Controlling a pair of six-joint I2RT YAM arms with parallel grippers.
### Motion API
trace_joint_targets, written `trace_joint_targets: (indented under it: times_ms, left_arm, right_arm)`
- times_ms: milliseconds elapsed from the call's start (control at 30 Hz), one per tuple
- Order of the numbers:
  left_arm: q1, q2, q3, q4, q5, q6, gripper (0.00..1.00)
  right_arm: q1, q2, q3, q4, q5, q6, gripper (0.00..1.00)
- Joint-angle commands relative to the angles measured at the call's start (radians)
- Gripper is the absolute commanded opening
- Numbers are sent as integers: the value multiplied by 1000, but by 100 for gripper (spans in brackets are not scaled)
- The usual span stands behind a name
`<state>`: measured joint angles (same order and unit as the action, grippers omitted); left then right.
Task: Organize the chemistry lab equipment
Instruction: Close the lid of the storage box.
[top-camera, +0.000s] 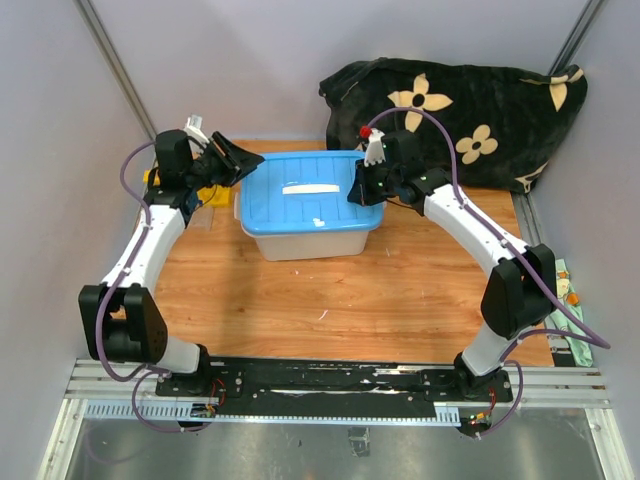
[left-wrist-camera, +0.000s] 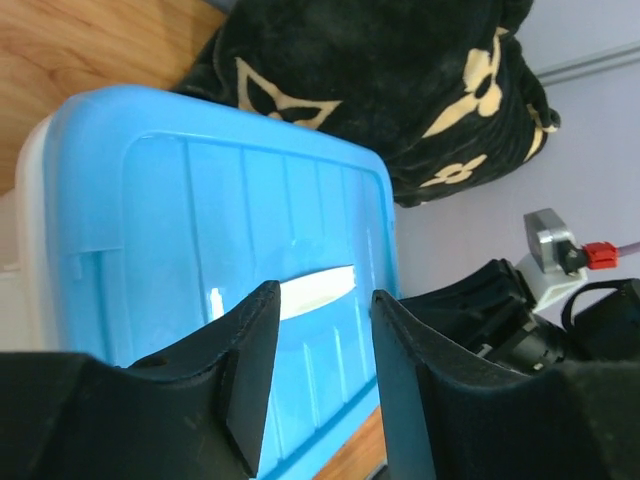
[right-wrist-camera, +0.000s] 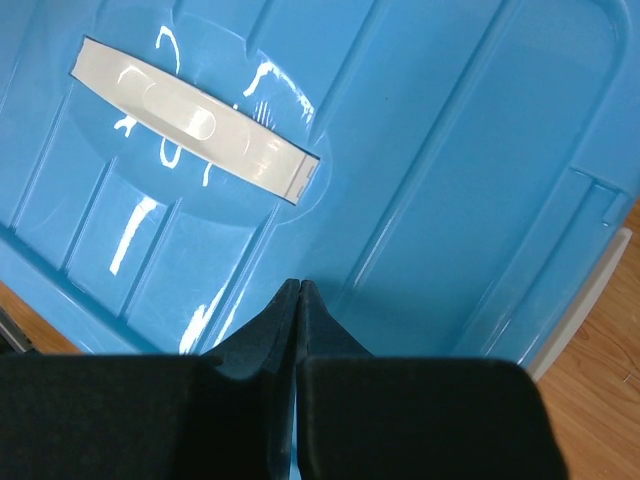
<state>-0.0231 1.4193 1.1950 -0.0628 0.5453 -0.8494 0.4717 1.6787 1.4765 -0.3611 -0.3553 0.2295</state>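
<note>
Of the chemistry lab equipment only a bit of the yellow rack (top-camera: 213, 194) shows, behind my left arm at the table's back left; the glassware and tools are out of view. My left gripper (top-camera: 244, 160) (left-wrist-camera: 324, 292) hangs by the back left corner of the blue lid (top-camera: 305, 195) (left-wrist-camera: 200, 250), open, with nothing between its fingers. My right gripper (top-camera: 356, 192) (right-wrist-camera: 300, 283) is shut and empty. Its tips are just above the lid (right-wrist-camera: 450, 150) near the right edge, short of the white handle (right-wrist-camera: 195, 120).
The white bin (top-camera: 310, 242) under the blue lid stands at the table's middle back. A black flower-patterned blanket (top-camera: 460, 110) (left-wrist-camera: 380, 70) lies bunched at the back right. Grey walls close in on both sides. Bare wooden table (top-camera: 330, 300) lies in front of the bin.
</note>
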Motion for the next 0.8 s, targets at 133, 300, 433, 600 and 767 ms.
trace_joint_targets:
  times_ms: [133, 300, 433, 600, 767]
  left_arm:
    - [2, 88, 77, -137, -11, 118, 35]
    - [2, 114, 112, -212, -28, 163, 22]
    - [2, 122, 146, -272, -66, 208, 15]
    - [-1, 149, 196, -342, -78, 258, 14]
    - [-21, 185, 221, -391, -84, 291, 14]
  right_arm:
    - [8, -6, 28, -17, 9, -24, 1]
    - [10, -5, 26, -16, 8, -22, 1]
    - [10, -7, 25, -17, 9, -24, 1]
    - [10, -7, 23, -17, 7, -24, 1]
    - [11, -11, 18, -16, 10, -24, 1]
